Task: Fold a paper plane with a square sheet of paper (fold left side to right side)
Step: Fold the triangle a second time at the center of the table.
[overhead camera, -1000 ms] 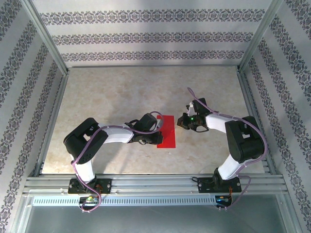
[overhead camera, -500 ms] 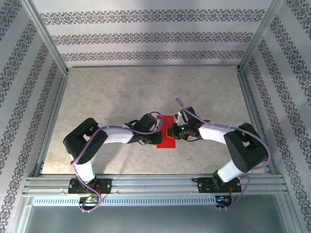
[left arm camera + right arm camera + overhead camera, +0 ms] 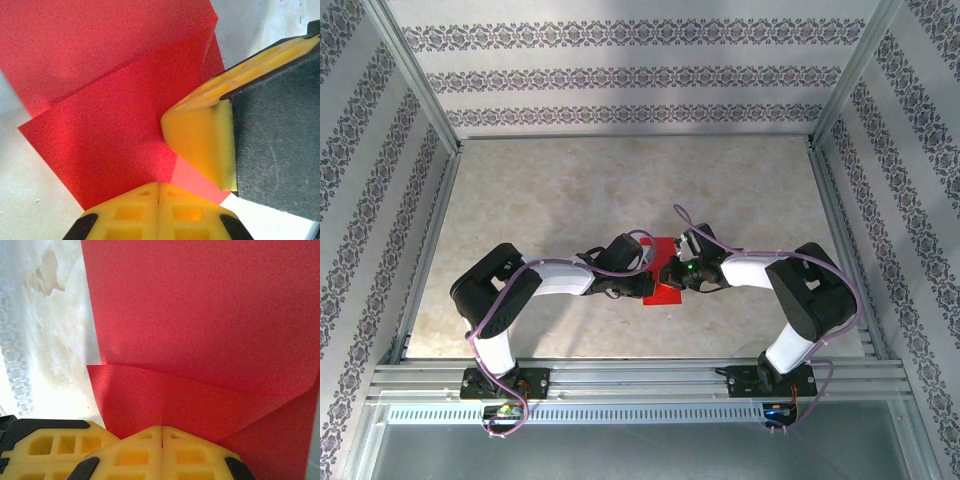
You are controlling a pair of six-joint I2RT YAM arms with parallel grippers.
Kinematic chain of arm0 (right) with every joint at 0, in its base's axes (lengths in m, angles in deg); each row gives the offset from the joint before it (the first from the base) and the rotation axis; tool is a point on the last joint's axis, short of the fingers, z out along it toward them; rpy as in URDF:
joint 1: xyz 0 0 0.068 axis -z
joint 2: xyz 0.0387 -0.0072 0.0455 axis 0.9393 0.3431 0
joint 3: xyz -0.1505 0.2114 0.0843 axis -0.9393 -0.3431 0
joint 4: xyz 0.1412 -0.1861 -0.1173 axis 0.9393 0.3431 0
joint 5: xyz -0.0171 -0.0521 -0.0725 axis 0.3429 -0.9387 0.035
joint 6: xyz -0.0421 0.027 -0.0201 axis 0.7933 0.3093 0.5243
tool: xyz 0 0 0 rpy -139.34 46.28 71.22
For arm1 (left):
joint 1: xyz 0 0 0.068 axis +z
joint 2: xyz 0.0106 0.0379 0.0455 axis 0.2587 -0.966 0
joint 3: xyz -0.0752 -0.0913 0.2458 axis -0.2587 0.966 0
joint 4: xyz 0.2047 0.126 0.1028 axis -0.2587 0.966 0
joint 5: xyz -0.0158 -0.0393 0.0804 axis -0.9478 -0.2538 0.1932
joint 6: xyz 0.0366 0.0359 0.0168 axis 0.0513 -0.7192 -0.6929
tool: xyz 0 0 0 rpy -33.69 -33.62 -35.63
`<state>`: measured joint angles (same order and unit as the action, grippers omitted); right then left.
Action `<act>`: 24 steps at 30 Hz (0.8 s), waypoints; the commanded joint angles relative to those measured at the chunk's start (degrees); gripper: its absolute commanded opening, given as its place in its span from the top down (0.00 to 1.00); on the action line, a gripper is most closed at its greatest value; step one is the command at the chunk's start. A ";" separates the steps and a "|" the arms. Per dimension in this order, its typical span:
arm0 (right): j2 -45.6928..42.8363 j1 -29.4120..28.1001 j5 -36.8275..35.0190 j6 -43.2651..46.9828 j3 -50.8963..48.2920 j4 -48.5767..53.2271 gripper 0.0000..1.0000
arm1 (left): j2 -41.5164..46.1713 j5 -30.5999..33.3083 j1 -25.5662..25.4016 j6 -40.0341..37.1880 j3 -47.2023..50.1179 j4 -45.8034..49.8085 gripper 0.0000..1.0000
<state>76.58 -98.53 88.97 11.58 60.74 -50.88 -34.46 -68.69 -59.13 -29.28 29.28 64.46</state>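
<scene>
Crowding the square sheet of paper point(image 3: 666, 295) at centre frame, left pincer point(image 3: 646, 281) and right pincer point(image 3: 673, 277), each pressed together, cover its middle; marbled desk point(image 3: 570, 190) and patterned walls point(image 3: 620, 75) surround.

Lab rig; aluminium frame point(image 3: 620, 380), patterned walls point(image 3: 620, 75)

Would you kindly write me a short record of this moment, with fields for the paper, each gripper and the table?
paper: square sheet of paper, bright red, flat on the table, partly folded, with a slanted crease showing
left gripper: shut, tips set on the paper's edge
right gripper: shut, tips on the paper, close to the left gripper
table: pale, mottled surface
progress: not yet a plane shape
</scene>
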 commanded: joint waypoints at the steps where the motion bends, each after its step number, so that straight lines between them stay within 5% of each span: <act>1: 1.74 1.27 -3.28 2.38 0.44 1.55 1.00 | -0.58 3.31 0.02 -0.13 1.83 8.72 1.00; 24: 5.95 12.21 -1.26 7.92 5.77 5.33 1.00 | -2.36 2.87 0.02 -0.31 1.64 9.81 1.00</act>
<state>80.12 -89.68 93.69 17.17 64.85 -46.71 -34.51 -68.53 -59.13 -29.30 29.11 64.92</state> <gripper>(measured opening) 0.055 0.064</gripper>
